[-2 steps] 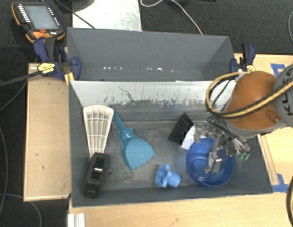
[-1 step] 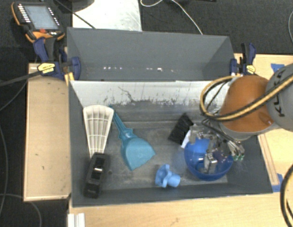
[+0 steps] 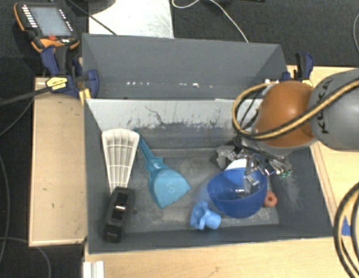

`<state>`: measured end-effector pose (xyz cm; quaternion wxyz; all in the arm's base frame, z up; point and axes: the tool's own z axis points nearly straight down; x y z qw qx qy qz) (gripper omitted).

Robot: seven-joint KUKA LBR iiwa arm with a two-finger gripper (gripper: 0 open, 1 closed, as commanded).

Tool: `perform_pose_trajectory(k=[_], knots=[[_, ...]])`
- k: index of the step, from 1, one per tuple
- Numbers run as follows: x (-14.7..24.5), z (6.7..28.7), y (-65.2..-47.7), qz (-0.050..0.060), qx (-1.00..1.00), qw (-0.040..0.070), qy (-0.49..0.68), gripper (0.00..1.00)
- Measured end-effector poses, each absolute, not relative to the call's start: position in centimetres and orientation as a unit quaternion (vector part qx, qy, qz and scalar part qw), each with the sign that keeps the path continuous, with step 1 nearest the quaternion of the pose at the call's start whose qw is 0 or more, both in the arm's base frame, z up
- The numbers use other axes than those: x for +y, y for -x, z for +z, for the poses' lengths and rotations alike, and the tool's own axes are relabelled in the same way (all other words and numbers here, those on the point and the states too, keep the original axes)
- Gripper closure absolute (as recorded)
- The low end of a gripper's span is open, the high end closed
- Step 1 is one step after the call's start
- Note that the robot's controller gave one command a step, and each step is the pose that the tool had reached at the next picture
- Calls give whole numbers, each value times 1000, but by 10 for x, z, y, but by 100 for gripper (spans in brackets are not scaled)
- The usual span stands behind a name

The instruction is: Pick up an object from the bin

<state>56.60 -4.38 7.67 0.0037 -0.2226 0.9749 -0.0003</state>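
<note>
The claw [image 3: 247, 177] hangs at the right side of the grey bin [image 3: 185, 68], under the arm's rounded orange cover [image 3: 283, 113] and its looped cables, and it sits over the far rim of a deep-blue plastic bowl [image 3: 228, 200]. Whether it is released or clenched cannot be told, because the metal parts crowd together above the bowl's opening. Nothing can be seen gripped in it. The bowl rests on the bin floor right of centre, mouth up and tipped slightly. A small orange piece [image 3: 271, 200] lies just beside it on the right, and a small light-blue knobbly toy [image 3: 203, 216] touches or nearly touches its lower left edge. Further left, well apart, lie a light-blue scoop [image 3: 166, 185], a white ribbed cone [image 3: 120, 155] and a black block [image 3: 117, 213]. The bowl looks like thin moulded plastic, so it is probably light, stiff and not fragile, though smooth enough to slip. Its curved outer body offers no flat faces. The surest hold is likely the rim, pinched with one side inside the wall and one outside. A light bowl held by one edge will probably swing and hang tilted. It may also skid across the metal floor if it is pressed off-centre.
</note>
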Motion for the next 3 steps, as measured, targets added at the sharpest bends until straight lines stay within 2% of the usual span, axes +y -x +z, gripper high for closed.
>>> perform_pose_trajectory(k=[1, 2, 3], knots=[[-47, 73, -568, 2, 981, 7, 195, 100], [-47, 73, -568, 2, 981, 7, 195, 100], [-37, 123, -584, 2, 982, 8, 188, 100]])
